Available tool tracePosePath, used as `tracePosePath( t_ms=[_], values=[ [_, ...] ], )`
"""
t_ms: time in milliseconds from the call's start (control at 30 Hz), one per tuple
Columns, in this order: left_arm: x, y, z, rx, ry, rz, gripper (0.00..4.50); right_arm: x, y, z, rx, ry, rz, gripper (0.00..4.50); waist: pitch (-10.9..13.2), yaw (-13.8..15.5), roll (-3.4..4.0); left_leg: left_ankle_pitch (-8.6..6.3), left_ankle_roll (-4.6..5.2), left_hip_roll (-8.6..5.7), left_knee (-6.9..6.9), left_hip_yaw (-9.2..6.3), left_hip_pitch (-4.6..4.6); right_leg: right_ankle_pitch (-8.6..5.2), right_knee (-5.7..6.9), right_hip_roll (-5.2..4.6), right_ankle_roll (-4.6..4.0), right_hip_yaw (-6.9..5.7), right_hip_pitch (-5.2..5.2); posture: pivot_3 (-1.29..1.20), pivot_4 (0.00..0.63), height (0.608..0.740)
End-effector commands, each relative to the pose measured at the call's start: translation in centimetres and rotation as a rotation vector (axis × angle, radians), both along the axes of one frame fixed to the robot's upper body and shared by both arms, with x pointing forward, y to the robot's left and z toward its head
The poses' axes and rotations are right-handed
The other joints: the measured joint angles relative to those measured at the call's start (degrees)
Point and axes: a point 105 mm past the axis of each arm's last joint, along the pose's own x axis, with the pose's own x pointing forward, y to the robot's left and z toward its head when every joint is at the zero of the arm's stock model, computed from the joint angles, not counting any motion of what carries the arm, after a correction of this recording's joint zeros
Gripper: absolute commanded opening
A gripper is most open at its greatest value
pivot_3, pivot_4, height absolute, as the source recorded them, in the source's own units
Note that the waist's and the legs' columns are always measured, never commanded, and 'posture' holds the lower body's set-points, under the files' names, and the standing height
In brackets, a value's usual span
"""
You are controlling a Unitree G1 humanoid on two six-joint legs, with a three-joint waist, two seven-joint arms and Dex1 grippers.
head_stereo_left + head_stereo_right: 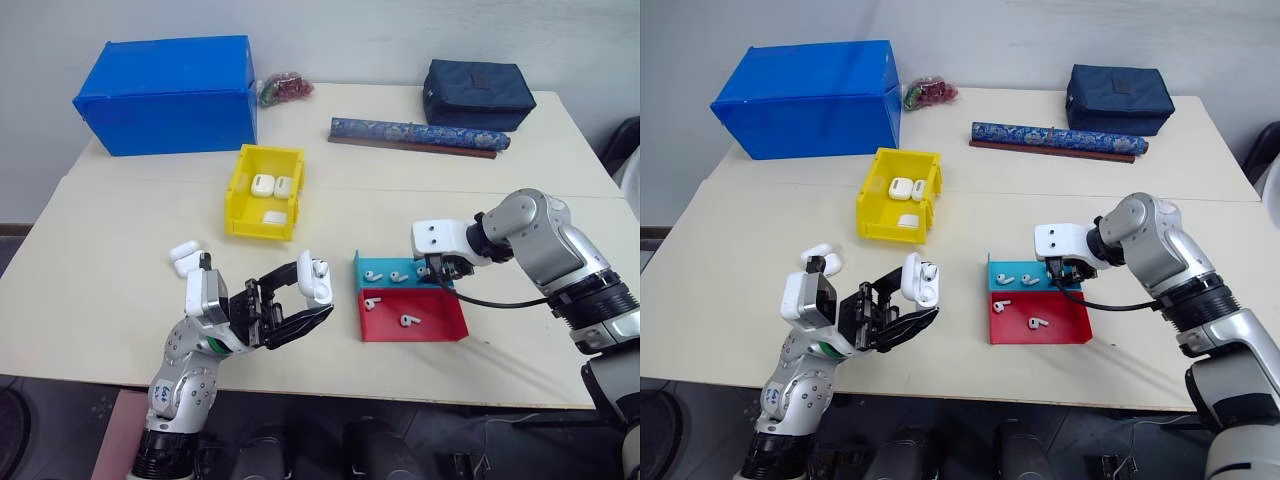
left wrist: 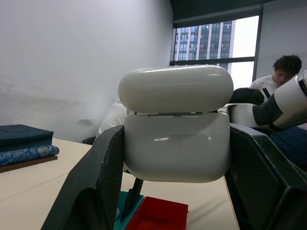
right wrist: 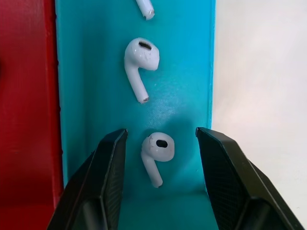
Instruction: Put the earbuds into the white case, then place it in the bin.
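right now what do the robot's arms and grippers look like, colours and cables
Both arms are silver-grey metal with rounded joint housings and black bands. The left gripper has two black angular fingers on a black mechanism with a white block behind it. The right gripper has the same matte black wedge-shaped fingers, a white housing with two dark dots, and a black cable looping back to the forearm.
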Motion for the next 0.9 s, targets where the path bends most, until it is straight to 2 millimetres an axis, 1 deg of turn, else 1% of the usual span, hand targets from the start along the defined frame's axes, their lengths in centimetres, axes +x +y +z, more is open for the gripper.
tracePosePath(
  t_ms=[33, 267, 533, 633, 700, 900],
  values=[
    [-0.5, 0.0, 0.7, -0.004, -0.039, 0.002, 2.80, 0.2, 0.0, 0.7, -0.030, -0.008, 0.014, 2.28, 0.00, 0.00, 0.00, 0.00, 0.00, 0.00, 0.01, 0.00, 0.00, 0.00, 0.00, 0.00, 0.00, 0.00, 0.00, 0.00, 0.150, 0.740],
    [-0.6, 0.0, 0.7, -0.003, -0.037, -0.001, 2.80, 0.2, 0.2, 0.3, -0.034, 0.009, 0.017, 2.28, 0.00, -0.11, 0.00, 0.00, 0.00, 0.01, 0.03, 0.00, 0.01, 0.00, 0.03, 0.00, 0.00, 0.00, 0.01, 0.00, 0.150, 0.740],
    [-0.7, 0.0, 0.7, -0.001, -0.035, 0.000, 2.80, 0.2, 0.0, -0.2, -0.036, 0.022, -0.001, 2.28, 0.00, -0.11, 0.00, 0.00, 0.00, 0.01, 0.10, 0.00, 0.04, 0.00, 0.04, 0.00, 0.00, 0.00, 0.08, 0.00, 0.150, 0.740],
    [-0.7, 0.0, 0.7, 0.000, -0.034, 0.000, 2.80, 0.2, -0.2, -0.4, -0.039, 0.030, -0.005, 1.65, 0.00, -0.11, 0.00, 0.00, 0.00, 0.01, 0.11, 0.00, 0.04, 0.00, 0.05, 0.00, 0.00, 0.00, 0.08, 0.00, 0.150, 0.740],
    [-0.7, 0.0, 0.7, 0.000, -0.033, 0.000, 2.80, 0.0, -0.2, -0.5, -0.042, 0.043, -0.006, 1.02, 0.00, -0.10, 0.00, 0.00, 0.00, 0.01, 0.11, 0.00, 0.04, 0.00, 0.05, 0.00, 0.00, 0.00, 0.08, 0.00, 0.150, 0.740],
    [-0.7, 0.0, 0.7, 0.002, -0.032, -0.001, 2.80, 0.0, -0.2, -0.5, -0.040, 0.042, -0.005, 1.02, 0.00, -0.09, 0.00, 0.00, 0.00, 0.01, 0.11, 0.00, 0.04, 0.00, 0.05, 0.00, 0.00, 0.00, 0.08, 0.00, 0.150, 0.740]
  ],
)
